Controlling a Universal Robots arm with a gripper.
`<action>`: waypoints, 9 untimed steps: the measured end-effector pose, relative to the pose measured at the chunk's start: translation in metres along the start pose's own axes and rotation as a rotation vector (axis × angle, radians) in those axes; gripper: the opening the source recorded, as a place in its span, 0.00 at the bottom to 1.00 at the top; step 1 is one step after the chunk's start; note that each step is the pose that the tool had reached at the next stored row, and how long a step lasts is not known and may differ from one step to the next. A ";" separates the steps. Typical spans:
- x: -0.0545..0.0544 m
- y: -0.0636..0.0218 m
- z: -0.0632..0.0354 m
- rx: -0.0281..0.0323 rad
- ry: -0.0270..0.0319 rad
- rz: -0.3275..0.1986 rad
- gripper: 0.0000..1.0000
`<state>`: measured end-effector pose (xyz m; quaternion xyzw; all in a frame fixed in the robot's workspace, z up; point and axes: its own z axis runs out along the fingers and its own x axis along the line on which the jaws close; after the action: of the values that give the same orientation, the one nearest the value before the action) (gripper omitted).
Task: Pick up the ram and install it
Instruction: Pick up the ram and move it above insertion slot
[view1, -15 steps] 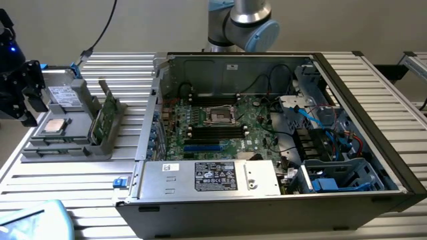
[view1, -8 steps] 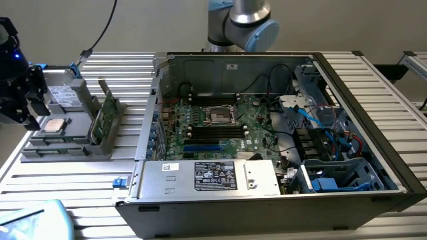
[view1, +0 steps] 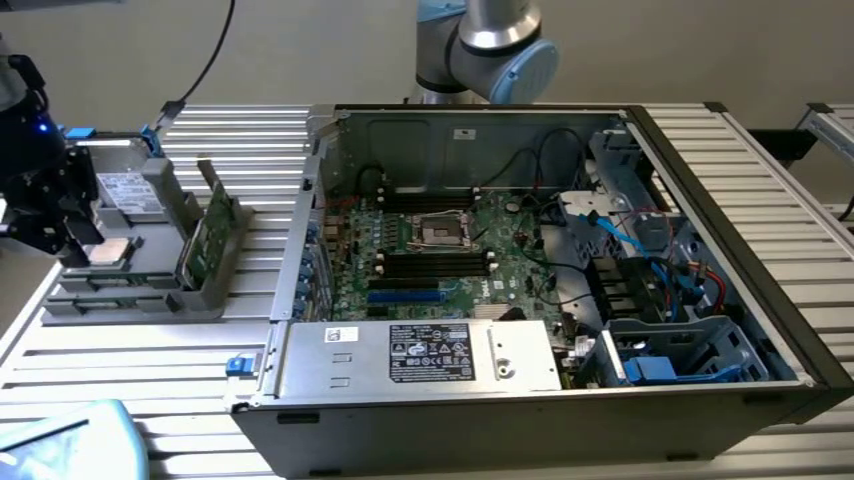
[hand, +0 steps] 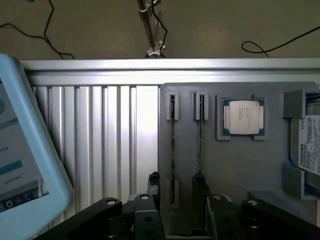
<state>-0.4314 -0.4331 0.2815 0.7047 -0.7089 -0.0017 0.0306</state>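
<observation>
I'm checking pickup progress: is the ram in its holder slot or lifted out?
In the slot: the ram stands upright on edge, seated in the gray holder, not raised above it.

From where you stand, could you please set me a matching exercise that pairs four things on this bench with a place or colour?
1. ram
2. processor
3. power supply
4. tablet

A. inside the computer case
B. flat in a square recess of the grey holder
C. pale blue frame
D. on edge in a holder slot

Pairs: 1-D, 2-B, 3-A, 4-C
</observation>
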 end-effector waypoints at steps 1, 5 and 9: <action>0.000 0.0002 0.0018 -0.0001 0.0000 -0.001 0.39; 0.000 0.0008 0.0091 0.0002 -0.0006 -0.005 0.39; -0.001 0.0015 0.0163 0.0002 -0.0014 -0.010 0.39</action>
<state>-0.4336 -0.4331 0.2653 0.7082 -0.7053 -0.0023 0.0300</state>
